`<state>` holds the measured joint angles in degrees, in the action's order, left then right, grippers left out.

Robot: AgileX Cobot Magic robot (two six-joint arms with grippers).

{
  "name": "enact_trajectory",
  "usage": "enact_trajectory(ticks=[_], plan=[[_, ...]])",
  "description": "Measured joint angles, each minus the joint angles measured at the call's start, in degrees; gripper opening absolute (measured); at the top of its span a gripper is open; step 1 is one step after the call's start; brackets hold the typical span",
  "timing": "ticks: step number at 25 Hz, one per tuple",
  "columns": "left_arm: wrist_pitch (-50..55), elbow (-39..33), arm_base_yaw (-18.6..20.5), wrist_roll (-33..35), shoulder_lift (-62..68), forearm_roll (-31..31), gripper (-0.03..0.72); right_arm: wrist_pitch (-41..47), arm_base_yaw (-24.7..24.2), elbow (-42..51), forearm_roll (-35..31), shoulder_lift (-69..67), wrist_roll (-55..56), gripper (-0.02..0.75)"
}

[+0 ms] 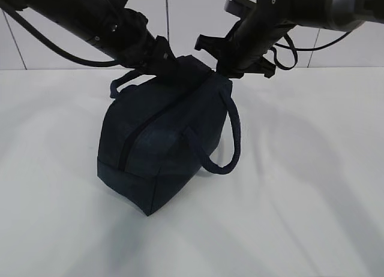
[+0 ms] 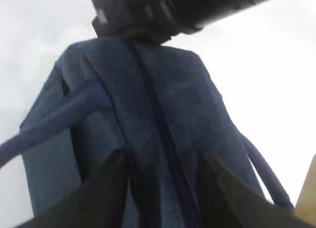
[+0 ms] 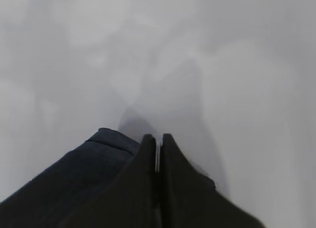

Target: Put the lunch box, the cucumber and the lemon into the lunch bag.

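Exterior view: the navy lunch bag stands on a white table, near its middle, its zipper running closed along the top and one loop handle hanging down its right side. Both arms meet at the bag's far top end. The left gripper presses onto the far left of the top; in the left wrist view its two fingers stand apart, straddling the fabric either side of the zipper line. The right gripper, at the far right corner, has its jaws drawn together on the fabric at the bag's edge.
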<state>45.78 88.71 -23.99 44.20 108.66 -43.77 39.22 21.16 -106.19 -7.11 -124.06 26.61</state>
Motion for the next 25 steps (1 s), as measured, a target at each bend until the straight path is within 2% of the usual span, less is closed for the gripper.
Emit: enact_trajectory(ticks=[10,13,15,17,25], plan=[[-1.7,4.5,0.0,-0.1,6.1,-0.4,0.285,0.0,0.0,0.0,-2.1,-0.1,-1.6,0.000],[-1.8,4.8,0.0,-0.1,6.4,-0.3,0.179,-0.1,0.0,0.0,-2.6,-0.1,-2.0,0.000],[-1.8,4.8,0.0,-0.1,6.4,0.5,0.060,-0.2,0.0,0.0,-2.6,-0.1,-2.1,0.000],[-1.8,4.8,0.0,-0.1,6.4,1.1,0.006,-0.3,0.0,0.0,-2.7,-0.3,-2.1,0.000],[-1.5,4.8,0.0,-0.1,6.4,1.8,-0.007,-1.1,-0.1,-0.5,-2.8,-2.2,-2.1,0.000]])
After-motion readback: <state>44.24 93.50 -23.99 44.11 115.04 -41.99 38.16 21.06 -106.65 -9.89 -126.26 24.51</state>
